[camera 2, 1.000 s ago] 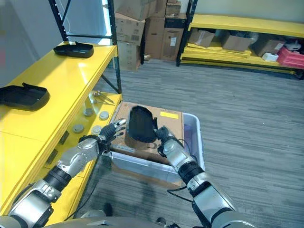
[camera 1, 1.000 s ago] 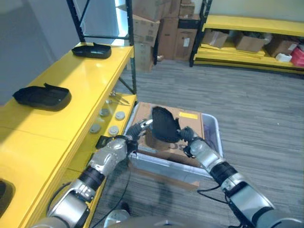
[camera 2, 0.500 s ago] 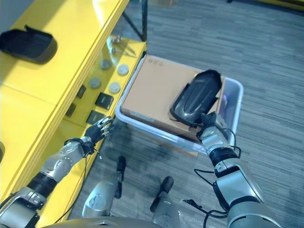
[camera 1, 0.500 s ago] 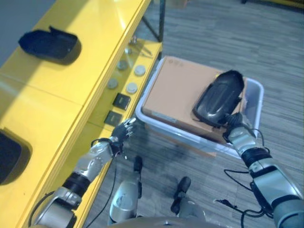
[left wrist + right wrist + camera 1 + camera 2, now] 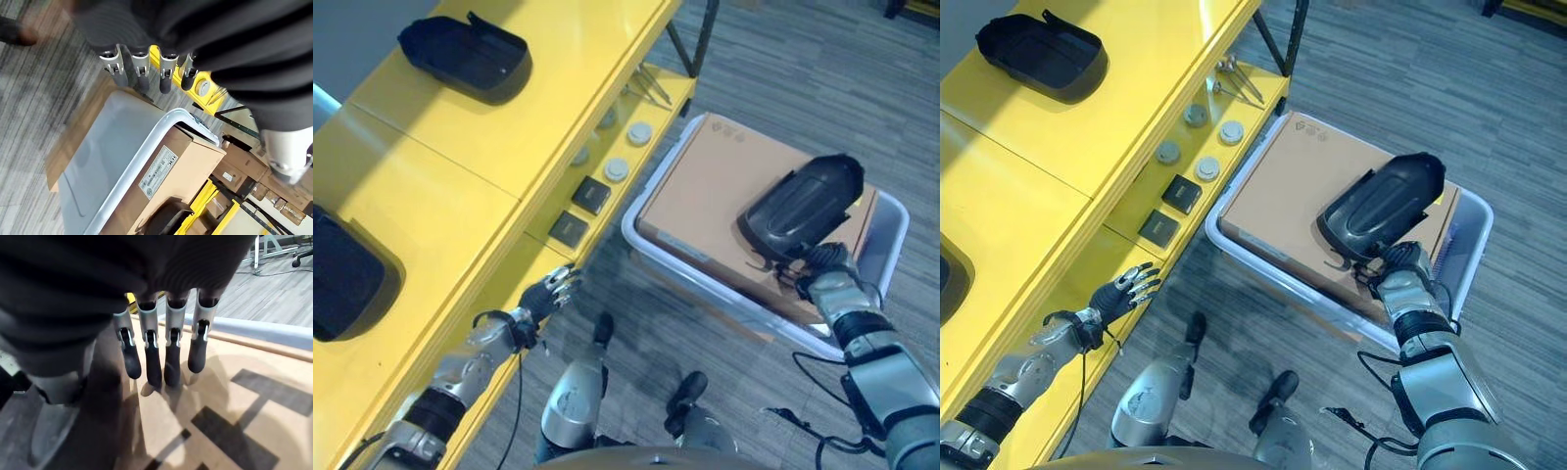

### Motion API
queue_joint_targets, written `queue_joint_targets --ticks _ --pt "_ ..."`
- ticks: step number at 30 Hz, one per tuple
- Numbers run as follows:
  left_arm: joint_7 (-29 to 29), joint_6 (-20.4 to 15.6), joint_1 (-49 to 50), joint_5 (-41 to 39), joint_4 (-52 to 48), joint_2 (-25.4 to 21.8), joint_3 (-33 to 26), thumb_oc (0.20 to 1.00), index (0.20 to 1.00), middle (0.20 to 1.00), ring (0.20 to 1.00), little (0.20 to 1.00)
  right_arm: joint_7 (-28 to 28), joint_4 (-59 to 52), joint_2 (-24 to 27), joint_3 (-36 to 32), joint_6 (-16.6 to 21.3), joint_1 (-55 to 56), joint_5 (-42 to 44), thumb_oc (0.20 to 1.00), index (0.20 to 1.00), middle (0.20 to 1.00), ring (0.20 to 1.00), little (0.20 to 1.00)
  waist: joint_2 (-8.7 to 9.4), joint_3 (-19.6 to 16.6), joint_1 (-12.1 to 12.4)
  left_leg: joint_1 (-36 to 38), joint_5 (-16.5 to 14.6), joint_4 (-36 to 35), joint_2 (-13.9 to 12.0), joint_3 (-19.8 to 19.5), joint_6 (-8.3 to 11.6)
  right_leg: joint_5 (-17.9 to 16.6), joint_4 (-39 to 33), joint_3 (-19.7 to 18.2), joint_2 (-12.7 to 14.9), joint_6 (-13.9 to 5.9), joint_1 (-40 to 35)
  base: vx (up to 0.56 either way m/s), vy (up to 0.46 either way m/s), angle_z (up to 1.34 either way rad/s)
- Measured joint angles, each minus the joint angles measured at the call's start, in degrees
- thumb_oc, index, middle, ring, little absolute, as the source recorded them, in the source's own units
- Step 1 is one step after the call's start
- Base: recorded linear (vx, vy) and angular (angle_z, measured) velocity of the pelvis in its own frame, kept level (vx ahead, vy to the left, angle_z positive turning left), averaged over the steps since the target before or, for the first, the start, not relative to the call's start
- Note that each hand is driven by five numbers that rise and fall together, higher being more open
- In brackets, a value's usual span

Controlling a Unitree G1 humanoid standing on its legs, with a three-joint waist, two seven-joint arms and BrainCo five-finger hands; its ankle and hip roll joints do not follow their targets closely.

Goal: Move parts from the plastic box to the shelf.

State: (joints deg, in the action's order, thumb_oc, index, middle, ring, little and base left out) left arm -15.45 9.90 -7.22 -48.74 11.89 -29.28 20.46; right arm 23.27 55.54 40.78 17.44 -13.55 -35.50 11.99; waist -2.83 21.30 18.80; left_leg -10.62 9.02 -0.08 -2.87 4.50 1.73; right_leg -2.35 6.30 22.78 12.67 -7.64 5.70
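Note:
A black moulded part [image 5: 798, 208] lies tilted on the cardboard box [image 5: 715, 191] that sits inside the clear plastic box [image 5: 658, 262]. My right hand [image 5: 827, 279] is at the part's near end. Its fingers [image 5: 171, 357] are straight, with their tips down on the cardboard, and the dark part [image 5: 93, 401] is beside them. My left hand [image 5: 540, 299] hangs open by the yellow shelf's front edge, away from the box, holding nothing. Two more black parts [image 5: 465, 54] [image 5: 342, 274] rest on the yellow shelf top [image 5: 509, 147].
On the lower shelf level lie round discs [image 5: 1219, 132], two small black squares [image 5: 1170, 211] and metal tools [image 5: 1234, 78]. Grey carpet floor [image 5: 783, 69] surrounds the box. The left wrist view shows the box rim [image 5: 146, 147] with the cardboard box [image 5: 181, 166] inside it.
The camera has tilted down. My left hand left the part and drew back beside the shelf. The part went from upright between both hands to lying on the cardboard.

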Motion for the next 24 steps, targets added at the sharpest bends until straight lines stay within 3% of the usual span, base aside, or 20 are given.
queue_joint_targets --ticks 14,24 --pt "-3.7 1.0 4.7 0.6 -2.4 -3.4 -0.4 1.0 1.0 1.0 1.0 1.0 3.9 -6.8 -2.3 -6.2 -0.7 8.9 4.3 1.0 1.0 1.0 1.0 1.0 4.4 -1.4 -0.4 3.7 -1.6 0.0 -0.3 0.1 0.77 -1.0 -4.1 -0.3 -1.1 -0.07 -5.6 0.06 -0.015 -0.01" --pt "-3.7 1.0 6.0 0.5 -2.3 -3.4 -2.6 1.0 1.0 1.0 1.0 1.0 17.0 -7.4 -7.9 -14.4 3.4 10.0 10.7 1.0 1.0 1.0 1.0 1.0 4.69 -2.2 -0.6 3.4 -1.8 0.0 0.0 0.2 0.64 -1.6 -5.0 -0.4 -0.9 -0.19 -5.5 0.01 0.05 -0.01"
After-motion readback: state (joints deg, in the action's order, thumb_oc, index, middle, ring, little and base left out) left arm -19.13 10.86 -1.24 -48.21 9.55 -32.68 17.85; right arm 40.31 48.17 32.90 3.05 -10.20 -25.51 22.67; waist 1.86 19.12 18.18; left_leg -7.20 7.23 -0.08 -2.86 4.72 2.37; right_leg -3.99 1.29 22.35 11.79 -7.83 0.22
